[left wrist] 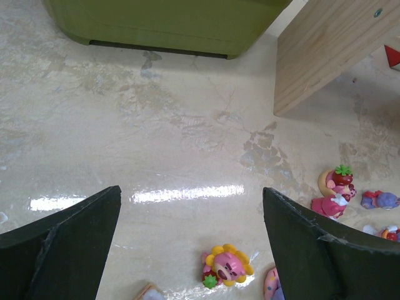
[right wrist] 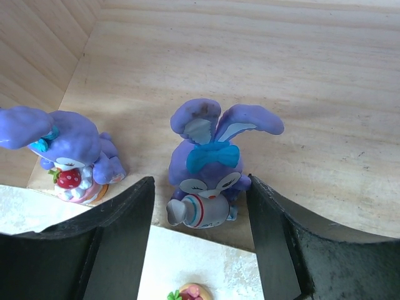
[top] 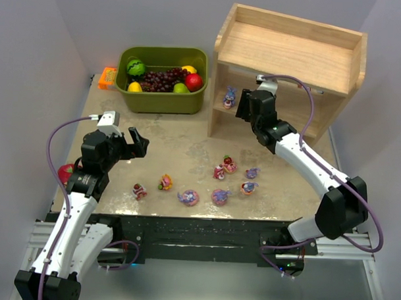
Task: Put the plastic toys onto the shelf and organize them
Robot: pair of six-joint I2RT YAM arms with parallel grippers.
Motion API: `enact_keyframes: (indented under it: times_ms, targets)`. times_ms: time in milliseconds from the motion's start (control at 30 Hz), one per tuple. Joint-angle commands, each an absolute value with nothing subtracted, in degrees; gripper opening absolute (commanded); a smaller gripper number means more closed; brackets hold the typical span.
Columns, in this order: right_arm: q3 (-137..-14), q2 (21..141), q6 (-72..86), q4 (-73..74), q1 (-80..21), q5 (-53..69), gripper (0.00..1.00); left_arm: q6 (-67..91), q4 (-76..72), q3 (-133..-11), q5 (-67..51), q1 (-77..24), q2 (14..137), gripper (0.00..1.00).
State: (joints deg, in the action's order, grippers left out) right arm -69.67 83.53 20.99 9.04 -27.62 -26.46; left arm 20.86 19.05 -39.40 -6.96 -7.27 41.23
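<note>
R tool [right wrist: 200,190] spread, straddling a bunny [right wrist: 209,165] that stands at the front lip of the shelf [right wrist: 262,56], lower tier, beside a 2nd bunny [right wrist: 72,153]. Risk: on pull-back a finger may clip it, tipping it off. L tool [left wrist: 190,209] spread above worktop [left wrist: 156,125].

The spread claw [right wrist: 200,185] straddles a blue-bowed bunny [right wrist: 209,165], a second bunny [right wrist: 69,150] beside it on the shelf [right wrist: 262,62].

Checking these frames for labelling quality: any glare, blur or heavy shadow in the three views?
Left wrist: a bright glare streak lies across the table low in the frame; the sunflower bear is readable. Right wrist: the bow-tied bunny is sharp, with a soft shadow on the shelf behind it. Top external: even light, toys small but unblurred.
</note>
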Motion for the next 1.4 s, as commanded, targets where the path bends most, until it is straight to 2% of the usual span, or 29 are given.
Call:
enact_keyframes:
  times_ms: [0, 300, 533, 933, 1367]
  targets:
    - [-68.91, 79.1, 25.84, 9.06, -27.68, -23.03, 0.63, 20.57, 18.54, -39.73, -6.68, -7.56, 40.61, 1.0]
    - [-65.92, 78.57, 22.86, 5.71, -29.09, -26.71, 0.63, 20.57, 18.63, -39.64, -6.59, -7.56, 40.34, 0.99]
    - [-64.07, 78.13, 21.27, 2.29, -30.94, -29.35, 0.67, 20.48, 18.63, -39.73, -6.59, -7.56, 40.52, 1.0]
    - [-64.77, 77.43, 22.41, 6.06, -31.38, -34.8, 0.68, 20.48, 18.63, -39.73, -6.68, -7.56, 40.61, 1.0]
    - [-63.11, 66.37, 18.81, 14.84, -31.46, -23.82, 0.76, 20.48, 18.63, -39.81, -6.15, -7.56, 40.61, 0.99]
